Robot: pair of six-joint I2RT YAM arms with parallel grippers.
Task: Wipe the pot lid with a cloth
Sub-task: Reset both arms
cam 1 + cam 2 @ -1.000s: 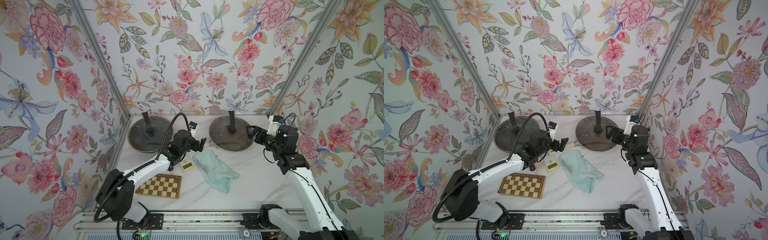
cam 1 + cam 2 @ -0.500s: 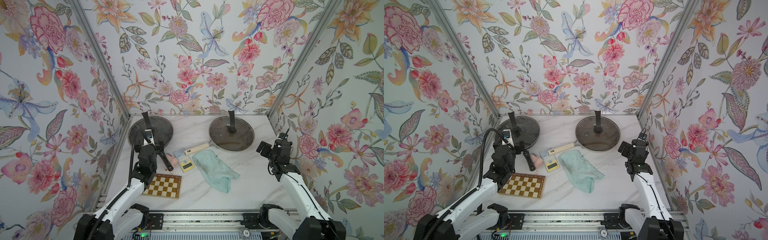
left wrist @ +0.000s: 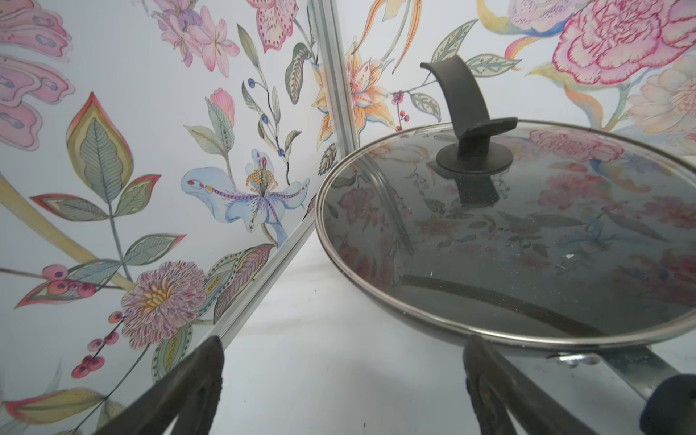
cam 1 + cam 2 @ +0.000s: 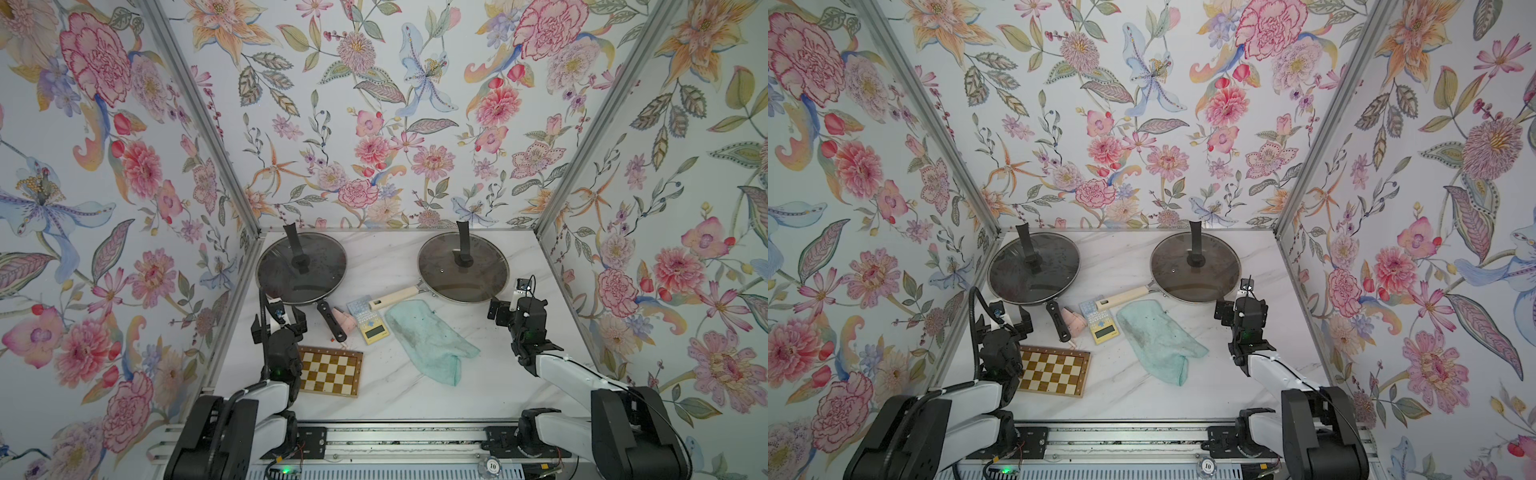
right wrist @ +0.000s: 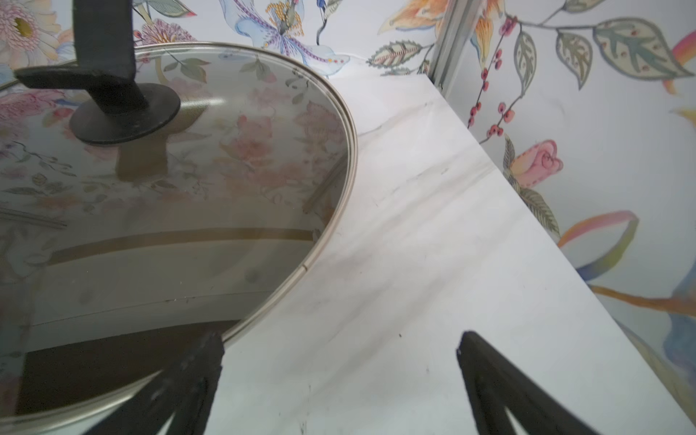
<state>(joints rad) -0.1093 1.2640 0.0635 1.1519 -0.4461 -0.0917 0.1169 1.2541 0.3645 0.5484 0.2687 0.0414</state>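
Two glass lids with black upright handles rest on pans at the back: a speckled one (image 4: 286, 270) (image 4: 1017, 270) (image 3: 527, 233) on the dark left pan, another (image 4: 478, 270) (image 4: 1208, 270) (image 5: 169, 188) on the right pan. The cloth (image 4: 428, 340) (image 4: 1158, 338), pale mint-teal with dark smudges, lies rumpled on the table between the arms, touched by neither. My left gripper (image 4: 286, 319) (image 4: 1003, 323) (image 3: 342, 376) is open and empty, just in front of the left pan. My right gripper (image 4: 505, 311) (image 4: 1227, 311) (image 5: 339, 369) is open and empty at the right pan's front edge.
A chessboard (image 4: 330, 371) lies front left beside my left arm. A yellow calculator (image 4: 372, 324), a small pink item (image 4: 347, 320), the black pan handle (image 4: 330, 322) and the beige pan handle (image 4: 395, 297) crowd the middle. Floral walls (image 4: 208, 249) enclose three sides.
My left arm has drawn back from the middle of the table to the front of the left pan, and my right gripper has mostly come down. Both grippers stayed open. The cloth and the lids have not moved.
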